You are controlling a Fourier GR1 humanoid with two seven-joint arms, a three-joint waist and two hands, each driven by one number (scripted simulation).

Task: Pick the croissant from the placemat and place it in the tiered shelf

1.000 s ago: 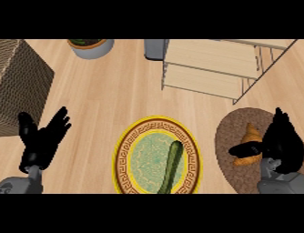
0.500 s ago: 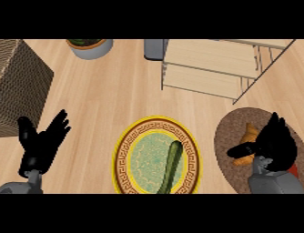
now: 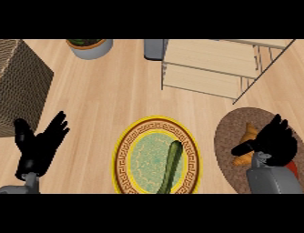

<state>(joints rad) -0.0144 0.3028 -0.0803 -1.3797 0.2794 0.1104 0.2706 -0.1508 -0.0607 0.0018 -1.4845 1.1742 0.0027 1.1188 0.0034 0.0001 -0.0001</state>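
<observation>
Right hand (image 3: pixel 276 142) (fingers (image 3: pixel 276 123) straight) covers the croissant (image 3: pixel 249 133) on the placemat (image 3: pixel 230 134).

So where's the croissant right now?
The croissant lies on the brown placemat at the head view's right, partly under the right hand, beside the yellow plate.

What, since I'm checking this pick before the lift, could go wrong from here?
1. The right hand lies open over the croissant on the placemat, hiding much of it. If the fingers close off-centre, they may push it aside rather than grasp it.
2. The shelf has thin wire sides, so the hand could catch the frame only if it strayed over there.
3. The plate lies close beside the placemat, so a nudged croissant might slide toward it.
</observation>
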